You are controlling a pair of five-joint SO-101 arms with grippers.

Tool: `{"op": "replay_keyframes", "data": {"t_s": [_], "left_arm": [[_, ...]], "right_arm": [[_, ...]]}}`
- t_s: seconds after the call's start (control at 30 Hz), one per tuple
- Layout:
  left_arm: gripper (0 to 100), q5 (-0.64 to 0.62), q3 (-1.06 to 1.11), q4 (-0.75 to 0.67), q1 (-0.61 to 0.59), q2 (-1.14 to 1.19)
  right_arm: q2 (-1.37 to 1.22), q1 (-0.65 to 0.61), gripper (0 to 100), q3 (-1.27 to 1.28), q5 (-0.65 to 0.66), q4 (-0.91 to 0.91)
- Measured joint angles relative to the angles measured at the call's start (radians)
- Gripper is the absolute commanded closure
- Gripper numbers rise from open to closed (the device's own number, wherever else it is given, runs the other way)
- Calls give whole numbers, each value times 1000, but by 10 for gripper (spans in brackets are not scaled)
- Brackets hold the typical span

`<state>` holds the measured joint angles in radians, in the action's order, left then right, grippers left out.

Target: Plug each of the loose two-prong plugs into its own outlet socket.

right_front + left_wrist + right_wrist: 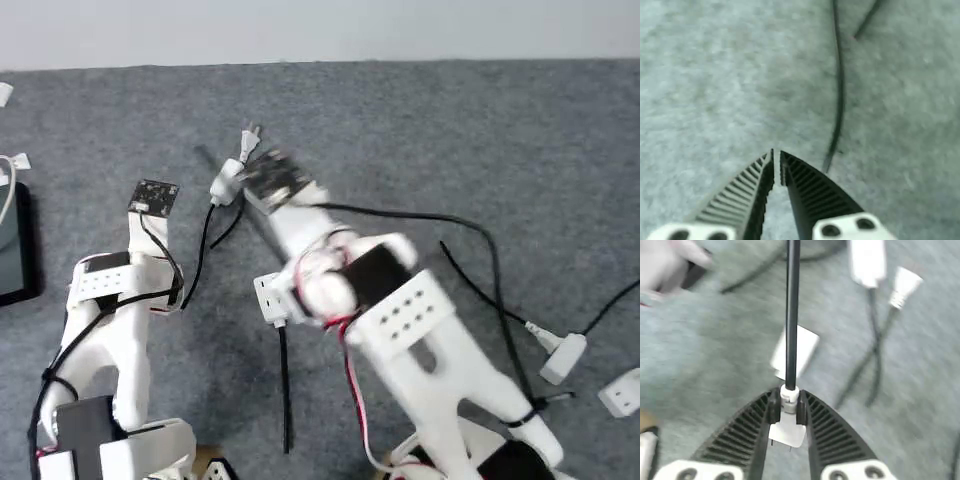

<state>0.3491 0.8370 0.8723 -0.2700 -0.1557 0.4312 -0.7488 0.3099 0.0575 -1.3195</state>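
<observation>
Right pincer (788, 398) extended, clamped on plug (786, 434), left pincer (776, 155) closed over carpet (715, 75)

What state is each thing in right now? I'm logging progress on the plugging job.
left gripper: shut, empty, above bare carpet.
right gripper: shut on held plug.
held plug: gripped, prongs bare, unplugged.
far plug: loose, prongs bare.
right-side plug: plugged into a socket.
edge socket: nothing plugged in.

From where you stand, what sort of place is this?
Probably a robotics test bench: two white arms over a grey felt-like table, loose plugs and a socket on black cables, one plug in the right tool.
</observation>
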Motion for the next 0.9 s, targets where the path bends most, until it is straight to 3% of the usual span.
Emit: {"op": "replay_keyframes", "data": {"t_s": [0.17,0.43,0.7,0.9], "left_arm": [[985,138,117,-3,80,-112],[985,229,390,-66,150,-436],[985,235,423,-106,163,-509],[985,126,454,-187,163,-512]], "right_arm": [[2,-94,991,72,-37,94],[2,-124,991,112,-55,152],[2,-124,991,112,-55,155],[2,-72,991,210,-133,285]]}}
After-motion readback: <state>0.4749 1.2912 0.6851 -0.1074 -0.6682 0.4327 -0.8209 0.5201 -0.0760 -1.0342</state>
